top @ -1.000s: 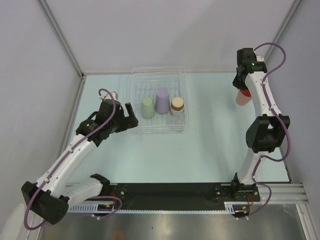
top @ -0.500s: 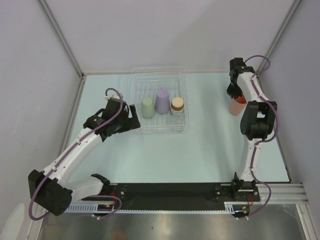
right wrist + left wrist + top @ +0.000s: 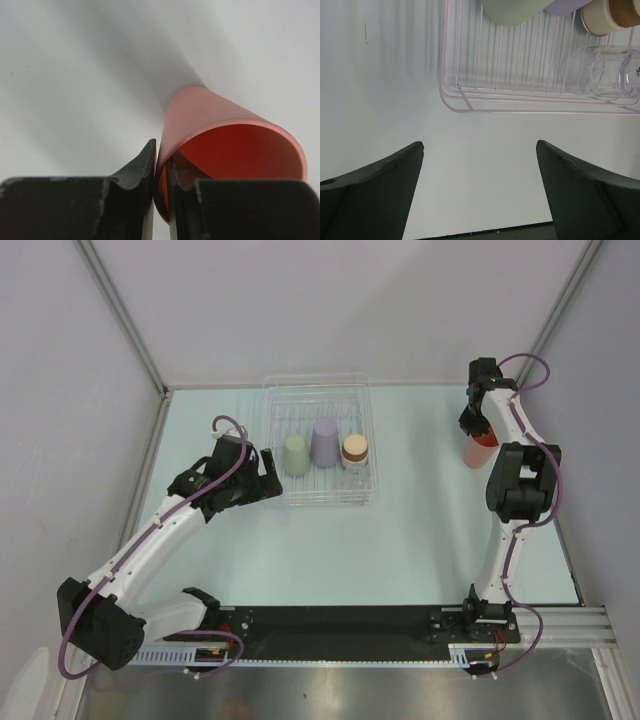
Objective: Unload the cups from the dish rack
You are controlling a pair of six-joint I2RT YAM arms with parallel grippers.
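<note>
While the right gripper pinches the wall of the pink cup at its rim, one finger inside and one outside, that cup sits well to the right of the rack, mouth up, over the table. Whether its base touches the table I cannot tell. Four cups sit inside the rack: the green cup on the left, the lavender cup in the middle, the cream-and-brown cup on the right and the clear cup just in front of it. The left gripper hangs just beside the rack's left wall, jaws spread wide, holding nothing.
</note>
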